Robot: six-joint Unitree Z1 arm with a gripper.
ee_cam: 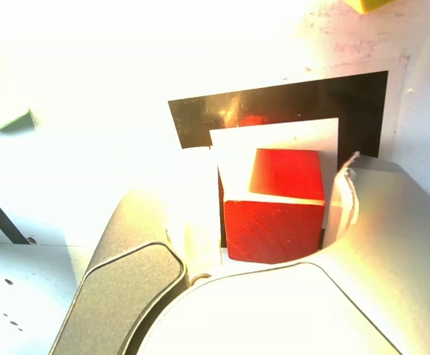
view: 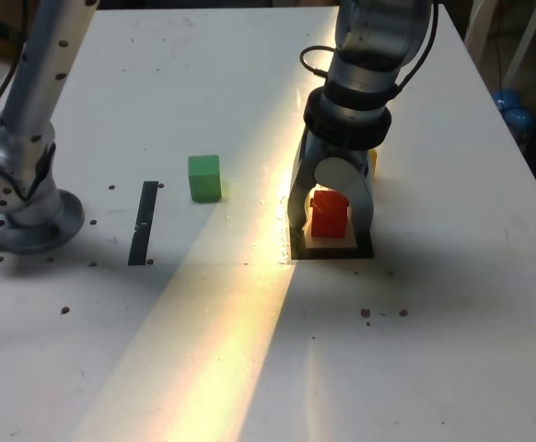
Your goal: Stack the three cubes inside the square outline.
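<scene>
Red cube: at the right of the exterior view, the red cube (view: 330, 215) sits within the square outline (view: 332, 253).
Pincer: the pincer (view: 331, 224) stands partly open around it, a slim gap beside each finger; nothing looks gripped.
Lift risk: if a finger brushes the cube on the way up, it could twist or slide off centre, leaving a poor base.
Yellow cube: the yellow cube (view: 372, 164), just beyond the pincer on the far side, could be knocked by a careless swing.
Green cube: well to the left stands the green cube (view: 204, 179); set down off centre later, it could topple the stack.
Hidden: arm and fingers cover much of the outline's far part and most of the yellow cube in the exterior view.
Cut off: the wrist view catches only a corner of yellow.
Hard to see: glare washes out the green cube and one finger there.
</scene>
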